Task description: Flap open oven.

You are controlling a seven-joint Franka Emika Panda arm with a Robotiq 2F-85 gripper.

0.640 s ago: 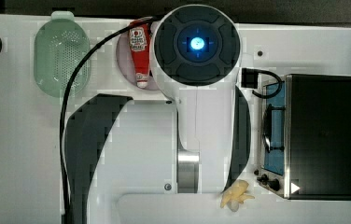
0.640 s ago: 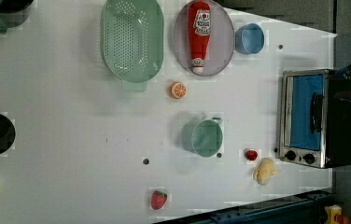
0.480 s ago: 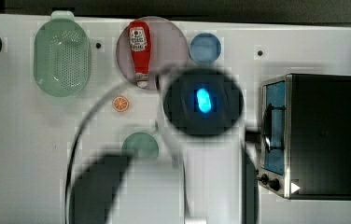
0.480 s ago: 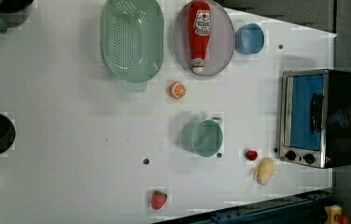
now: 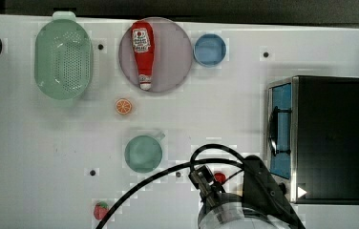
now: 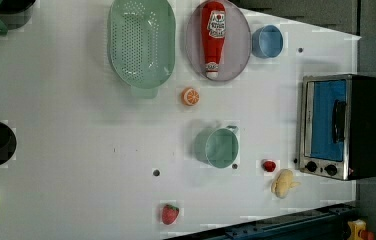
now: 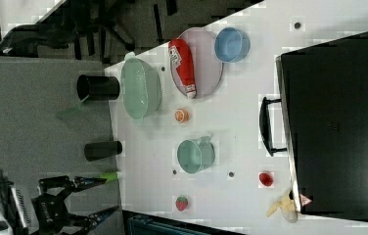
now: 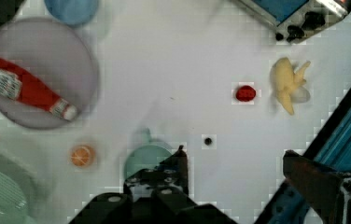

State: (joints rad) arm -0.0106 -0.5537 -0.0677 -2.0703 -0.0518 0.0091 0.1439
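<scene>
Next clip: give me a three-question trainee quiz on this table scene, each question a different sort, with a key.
1. True or false: the oven door is shut, its handle upright against the blue glass.
2. Multiple choice: the ketchup bottle lies on A) the green colander, B) the round plate, C) the blue bowl.
3. Fill in: in the wrist view, the claw has its fingers ____, holding nothing.

Key: 1 true; 2 B; 3 open.
</scene>
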